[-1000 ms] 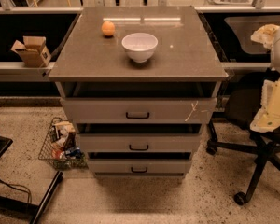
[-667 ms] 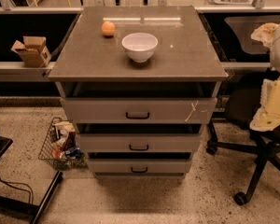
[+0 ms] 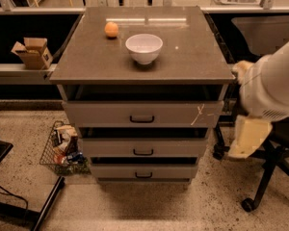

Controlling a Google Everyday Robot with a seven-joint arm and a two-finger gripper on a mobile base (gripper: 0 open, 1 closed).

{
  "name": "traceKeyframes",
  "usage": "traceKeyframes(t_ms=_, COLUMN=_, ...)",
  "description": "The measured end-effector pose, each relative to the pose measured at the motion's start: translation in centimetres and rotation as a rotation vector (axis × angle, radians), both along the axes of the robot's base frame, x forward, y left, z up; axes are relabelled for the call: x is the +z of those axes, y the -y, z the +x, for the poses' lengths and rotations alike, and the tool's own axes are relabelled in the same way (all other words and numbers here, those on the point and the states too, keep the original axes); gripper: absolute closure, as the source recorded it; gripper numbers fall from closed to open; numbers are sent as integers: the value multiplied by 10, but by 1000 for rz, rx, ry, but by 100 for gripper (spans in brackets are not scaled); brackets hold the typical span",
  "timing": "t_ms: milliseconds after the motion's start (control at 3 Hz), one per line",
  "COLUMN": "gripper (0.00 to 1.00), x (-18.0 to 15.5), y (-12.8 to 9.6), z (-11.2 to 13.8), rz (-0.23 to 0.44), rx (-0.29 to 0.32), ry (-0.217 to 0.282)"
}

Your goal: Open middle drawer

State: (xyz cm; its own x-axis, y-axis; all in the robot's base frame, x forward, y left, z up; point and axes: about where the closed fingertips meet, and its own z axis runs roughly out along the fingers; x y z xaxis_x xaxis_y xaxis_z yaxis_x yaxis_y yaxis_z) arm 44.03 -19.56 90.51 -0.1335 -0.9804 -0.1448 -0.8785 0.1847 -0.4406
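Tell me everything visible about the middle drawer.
The middle drawer is a wide, plain grey, metal-looking front with a small black bar handle at centre. It looks shut and level, between the marked top drawer and the shallower bottom drawer. Nothing touches it; the hand hangs off to its right, apart.

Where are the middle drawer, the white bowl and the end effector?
middle drawer (image 3: 111, 148): camera view, on its plain grey front, off centre.
white bowl (image 3: 144, 48): camera view, on its outer side.
end effector (image 3: 248, 137): camera view, on its pale part, right of the middle drawer, apart from it.
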Motion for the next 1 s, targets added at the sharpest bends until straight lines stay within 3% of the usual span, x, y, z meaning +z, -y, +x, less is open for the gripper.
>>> traceKeyframes(t_ms=333, gripper=0, x=-110, y=-8, z=2, rz=-43, rx=44, ry=-26)
traceKeyframes(t_ms=667, gripper=0, x=-197, y=-6, z=19, rz=-82, rx=56, ry=-74)
traceKeyframes(t_ms=1000, gripper=0, x=-263, y=1, z=34, rz=-95, rx=25, ry=-143)
